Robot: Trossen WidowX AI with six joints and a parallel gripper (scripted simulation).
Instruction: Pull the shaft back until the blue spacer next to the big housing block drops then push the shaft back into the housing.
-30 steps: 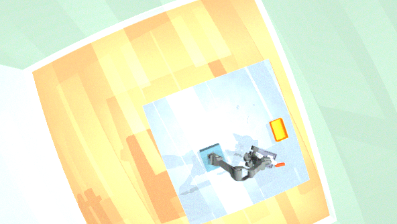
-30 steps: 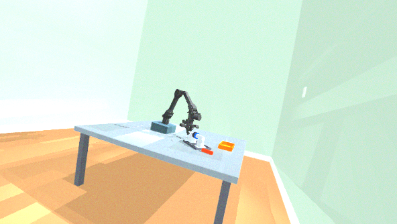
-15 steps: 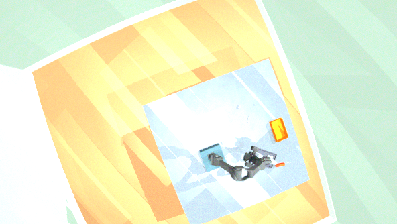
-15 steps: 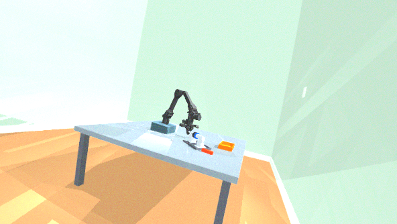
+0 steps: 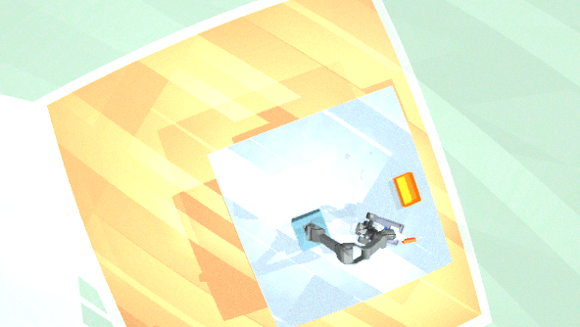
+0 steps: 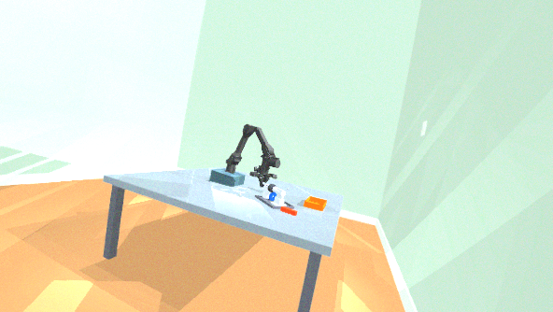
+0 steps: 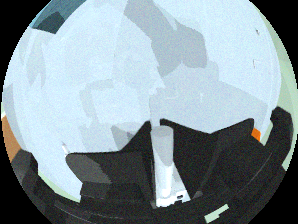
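My gripper (image 7: 161, 154) (image 6: 263, 185) is shut on the pale shaft (image 7: 163, 140), which stands out between the two dark fingers in the wrist view. The white housing block (image 6: 281, 197) stands on the dark base plate (image 6: 265, 202) (image 5: 400, 226). The blue spacer (image 6: 273, 197) (image 5: 386, 227) shows low beside the housing, below the shaft line. Whether it touches the plate or table is too small to tell. A dark round spacer (image 6: 272, 188) sits higher, near the fingertips. The arm hides most of the shaft in the top view.
An orange tray (image 5: 416, 191) (image 6: 315, 207) stands on the table beyond the fixture. A red-orange block (image 5: 409, 240) (image 6: 289, 211) lies just off the plate's far end. The arm's teal base (image 5: 306, 241) (image 6: 227, 177) stands on the table on the other side.
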